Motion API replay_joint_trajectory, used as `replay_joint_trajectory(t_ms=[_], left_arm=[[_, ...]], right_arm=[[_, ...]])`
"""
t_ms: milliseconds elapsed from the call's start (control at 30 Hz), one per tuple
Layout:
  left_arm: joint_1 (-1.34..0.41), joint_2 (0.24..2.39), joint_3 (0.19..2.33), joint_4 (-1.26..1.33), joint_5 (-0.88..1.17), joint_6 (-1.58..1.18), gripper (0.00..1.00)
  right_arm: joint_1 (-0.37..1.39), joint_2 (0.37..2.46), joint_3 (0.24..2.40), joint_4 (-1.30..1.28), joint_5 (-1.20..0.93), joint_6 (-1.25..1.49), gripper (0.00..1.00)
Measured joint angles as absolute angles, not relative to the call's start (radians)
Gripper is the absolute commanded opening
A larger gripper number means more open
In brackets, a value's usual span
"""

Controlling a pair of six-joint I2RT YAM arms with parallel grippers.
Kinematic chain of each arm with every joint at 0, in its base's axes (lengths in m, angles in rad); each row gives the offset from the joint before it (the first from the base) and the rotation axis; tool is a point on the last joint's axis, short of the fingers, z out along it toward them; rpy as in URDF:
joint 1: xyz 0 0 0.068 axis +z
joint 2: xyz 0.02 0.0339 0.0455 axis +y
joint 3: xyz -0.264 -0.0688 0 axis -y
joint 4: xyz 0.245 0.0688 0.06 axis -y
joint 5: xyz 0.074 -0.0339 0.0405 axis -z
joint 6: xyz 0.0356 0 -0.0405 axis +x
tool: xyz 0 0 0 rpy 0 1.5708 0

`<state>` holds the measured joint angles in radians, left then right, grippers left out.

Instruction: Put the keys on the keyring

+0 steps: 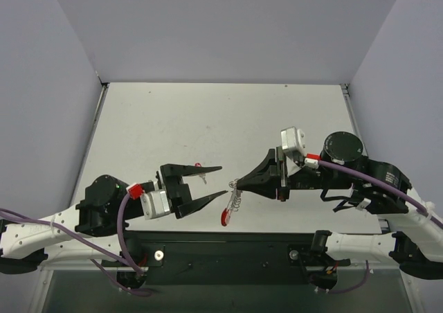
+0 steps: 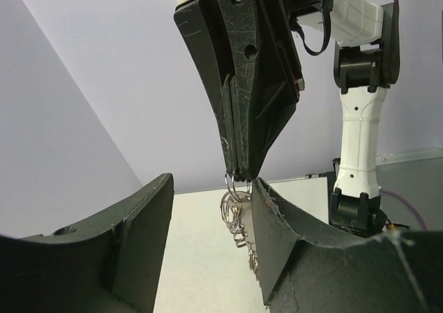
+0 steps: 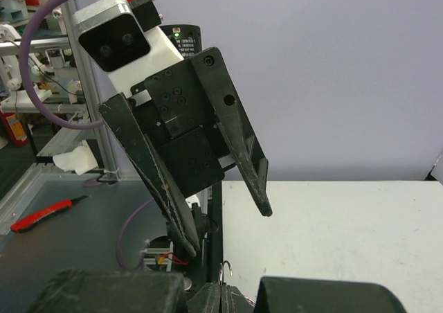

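My right gripper (image 1: 237, 183) is shut on the top of the keyring (image 1: 234, 199). Its silvery chain hangs down to a curved red band (image 1: 225, 218) high above the table. In the left wrist view the right gripper's closed tips (image 2: 235, 166) pinch the chain's top rings (image 2: 234, 188). My left gripper (image 1: 222, 181) faces them, open, and its fingertips stop just short of the chain. A tiny red-headed key (image 1: 199, 167) shows just beside the left gripper's far finger. In the right wrist view a sliver of ring (image 3: 223, 269) pokes up from the shut right gripper (image 3: 223, 293).
Grey walls enclose the white table (image 1: 208, 119) on the left, back and right. The arm bases and a dark rail (image 1: 228, 247) line the near edge. A red-handled tool (image 3: 41, 216) lies on the bench beyond the table.
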<state>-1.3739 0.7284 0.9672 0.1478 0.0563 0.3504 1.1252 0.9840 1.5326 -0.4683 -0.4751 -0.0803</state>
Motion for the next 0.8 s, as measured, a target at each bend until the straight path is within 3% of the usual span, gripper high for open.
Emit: replay_joint_trajectory(t_ms=[300, 433, 533, 667, 800], left_arm=[[-1.374, 0.745, 1.002, 0.035, 0.048, 0.324, 0.45], [-1.373, 0.762, 1.046, -0.007, 0.049, 0.317, 0.44], [-1.365, 0.783, 1.074, -0.023, 0.057, 0.303, 0.45], [-1.333, 0.817, 1.102, -0.033, 0.091, 0.264, 0.56], [-1.227, 0.847, 1.113, -0.020, 0.189, 0.160, 0.59]], right_arm=[[1.100, 1.001, 1.513, -0.469, -0.487, -0.080, 0.00], [1.098, 1.001, 1.513, -0.468, -0.503, -0.080, 0.00], [1.098, 1.001, 1.513, -0.468, -0.516, -0.080, 0.00], [1.098, 0.994, 1.513, -0.467, -0.529, -0.080, 0.00], [1.098, 0.961, 1.510, -0.458, -0.527, -0.080, 0.00]])
